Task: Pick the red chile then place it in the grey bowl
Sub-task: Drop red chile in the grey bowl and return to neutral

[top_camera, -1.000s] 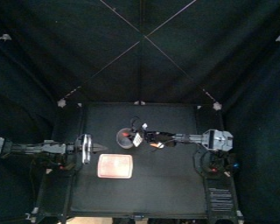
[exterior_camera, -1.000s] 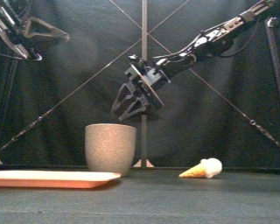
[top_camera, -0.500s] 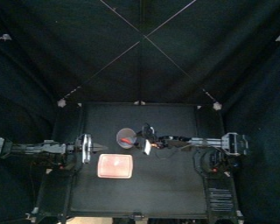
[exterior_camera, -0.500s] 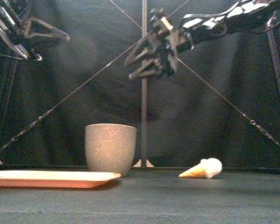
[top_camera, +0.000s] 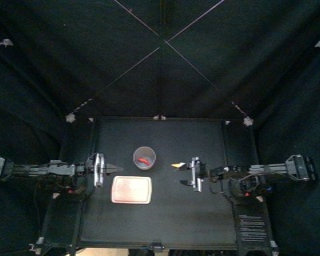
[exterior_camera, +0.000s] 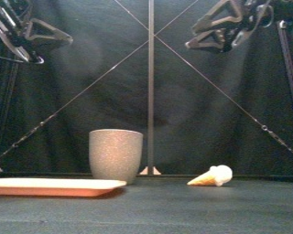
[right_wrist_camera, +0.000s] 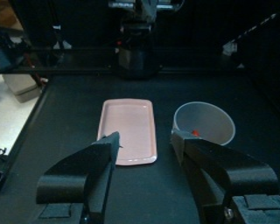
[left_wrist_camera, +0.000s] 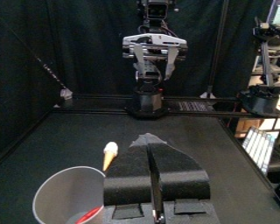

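The right gripper [right_wrist_camera: 146,141] rises from the lower edge of the frame, jaws spread wide with nothing between them. At frame centre, the pink tray [right_wrist_camera: 130,122] lies flat on the black table [right_wrist_camera: 66,105]. Right of centre, just beside the tray, stands the grey cup [right_wrist_camera: 215,118]. The red chile [right_wrist_camera: 195,133] shows as a small red patch inside it.

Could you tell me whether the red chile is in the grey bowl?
In: the red chile lies visible inside the upright grey bowl.

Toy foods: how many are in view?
2. A red chile lies inside the grey cup; a pale cone-shaped toy lies on the table right of the cup.
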Action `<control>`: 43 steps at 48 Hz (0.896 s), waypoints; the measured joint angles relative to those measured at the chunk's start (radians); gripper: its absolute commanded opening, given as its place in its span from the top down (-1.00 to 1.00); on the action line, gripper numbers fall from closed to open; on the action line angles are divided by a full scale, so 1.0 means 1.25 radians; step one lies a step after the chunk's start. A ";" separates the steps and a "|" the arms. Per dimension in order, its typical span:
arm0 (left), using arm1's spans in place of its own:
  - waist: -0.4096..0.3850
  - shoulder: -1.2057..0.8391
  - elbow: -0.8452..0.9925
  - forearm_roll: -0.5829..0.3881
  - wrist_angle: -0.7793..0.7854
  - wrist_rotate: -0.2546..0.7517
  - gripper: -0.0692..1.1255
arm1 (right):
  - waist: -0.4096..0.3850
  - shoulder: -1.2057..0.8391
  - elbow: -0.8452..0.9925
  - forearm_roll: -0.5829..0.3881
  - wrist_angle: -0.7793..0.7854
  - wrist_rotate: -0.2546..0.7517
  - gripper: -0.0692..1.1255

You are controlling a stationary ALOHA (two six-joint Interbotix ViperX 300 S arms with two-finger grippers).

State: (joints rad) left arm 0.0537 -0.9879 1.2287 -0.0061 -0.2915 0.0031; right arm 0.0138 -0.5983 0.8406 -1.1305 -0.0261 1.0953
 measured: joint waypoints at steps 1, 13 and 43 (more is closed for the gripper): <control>0.000 0.000 0.000 0.000 0.000 0.000 0.94 | 0.001 -0.017 0.012 0.001 0.000 -0.001 -0.57; 0.001 0.000 0.000 0.000 0.000 0.000 0.94 | 0.001 -0.218 0.140 0.011 -0.002 0.000 -0.57; 0.001 0.000 0.000 0.000 0.000 0.000 0.94 | -0.018 -0.380 0.218 0.044 -0.009 -0.001 -0.57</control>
State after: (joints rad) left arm 0.0552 -0.9879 1.2287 -0.0061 -0.2915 0.0031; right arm -0.0092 -1.0738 1.1137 -1.0753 -0.0368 1.0937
